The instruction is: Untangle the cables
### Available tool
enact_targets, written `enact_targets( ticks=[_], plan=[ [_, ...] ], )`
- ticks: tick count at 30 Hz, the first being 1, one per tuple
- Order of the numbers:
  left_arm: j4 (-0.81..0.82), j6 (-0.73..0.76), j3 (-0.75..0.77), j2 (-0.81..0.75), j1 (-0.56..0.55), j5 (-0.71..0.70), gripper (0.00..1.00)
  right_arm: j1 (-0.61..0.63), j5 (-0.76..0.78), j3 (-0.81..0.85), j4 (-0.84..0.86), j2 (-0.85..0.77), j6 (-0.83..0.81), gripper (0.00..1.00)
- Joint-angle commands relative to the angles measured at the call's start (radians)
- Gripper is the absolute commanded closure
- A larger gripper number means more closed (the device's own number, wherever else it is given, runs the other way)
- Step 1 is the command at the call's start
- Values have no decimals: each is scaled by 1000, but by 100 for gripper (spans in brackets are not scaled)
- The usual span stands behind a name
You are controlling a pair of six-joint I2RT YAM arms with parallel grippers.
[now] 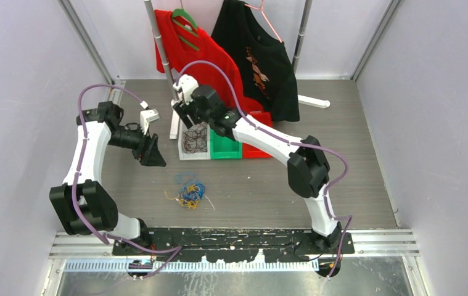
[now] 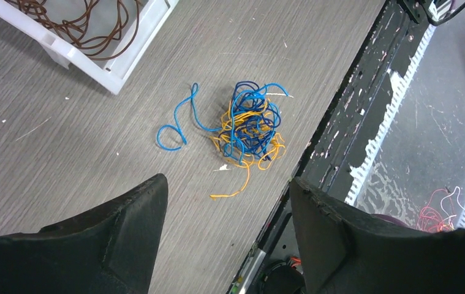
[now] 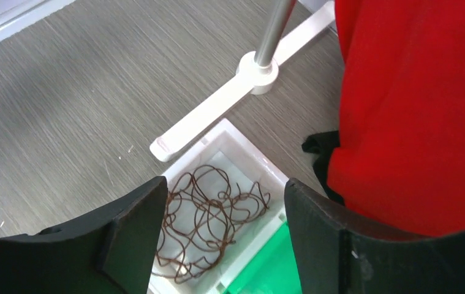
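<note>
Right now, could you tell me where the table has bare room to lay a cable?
Bare tabletop lies between the cable clump and the right arm, and between the clump and the left arm. The far middle is crowded: bins, rack foot, shirts.

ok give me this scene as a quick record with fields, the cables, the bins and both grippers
tangle: clump of thin blue and orange wire cables, knotted, on the grey wood-grain table, one blue strand trailing out
sorted: brown wire strands lying loose in the white plastic bin
other bins: green plastic bin beside the white one, then a red plastic bin
left: left gripper open, empty, above the table, apart from the clump
right: right gripper open, empty, above the white bin
</note>
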Motion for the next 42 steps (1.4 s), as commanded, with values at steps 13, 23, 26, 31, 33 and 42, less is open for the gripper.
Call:
enact_targets(
  ticks=[13,23,26,31,33,42],
  plan=[
    [268,-176,-238,-28,-326,-204,34,71,25,-858,187,-630,481,20],
    [439,-192,-202,118,-355,-340,48,105,44,-1091,171,-784,704,38],
    [458,-168,-184,183,-360,-354,49,105,43,-1107,194,-812,715,39],
    [464,-140,-175,273,-368,-340,50,104,37,-1098,190,-829,701,40],
    [497,-146,-187,288,-378,-356,52,105,35,-1095,192,-830,700,42],
    [545,-151,-191,286,-401,-341,68,105,7,-1089,220,-820,705,47]
  ],
)
